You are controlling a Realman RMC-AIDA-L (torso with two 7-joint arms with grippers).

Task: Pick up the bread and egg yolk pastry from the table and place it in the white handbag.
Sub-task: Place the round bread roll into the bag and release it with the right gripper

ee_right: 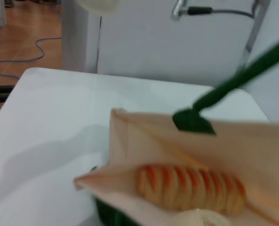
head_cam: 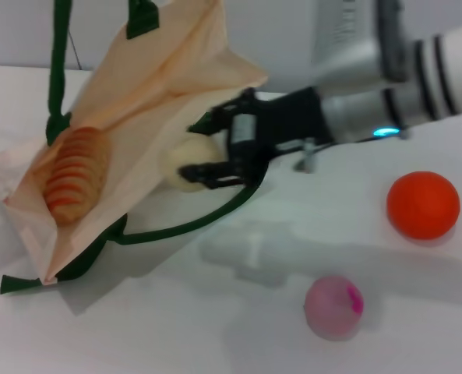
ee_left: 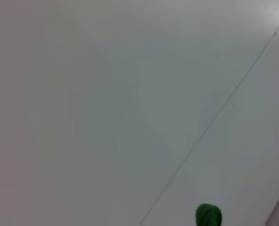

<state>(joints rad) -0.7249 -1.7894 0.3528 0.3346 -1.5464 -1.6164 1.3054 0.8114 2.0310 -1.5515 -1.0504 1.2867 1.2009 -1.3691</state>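
Your white desk (head_cam: 137, 327) carried everything. Your right tool (head_cam: 206, 149) was clamped on the egg yolk pastry (head_cam: 185, 162), holding it at the mouth of the white handbag (head_cam: 160, 86). To the left of the tool, the bread (head_cam: 75, 174) lay inside the bag. To the right of the tool sat an orange sphere (head_cam: 422, 204) and a pink ball (head_cam: 333, 305). Your left tool was out of view.

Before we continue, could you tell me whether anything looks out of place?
Nothing stands out: the bread lies inside the white handbag, and the right gripper holds the egg yolk pastry at its opening.
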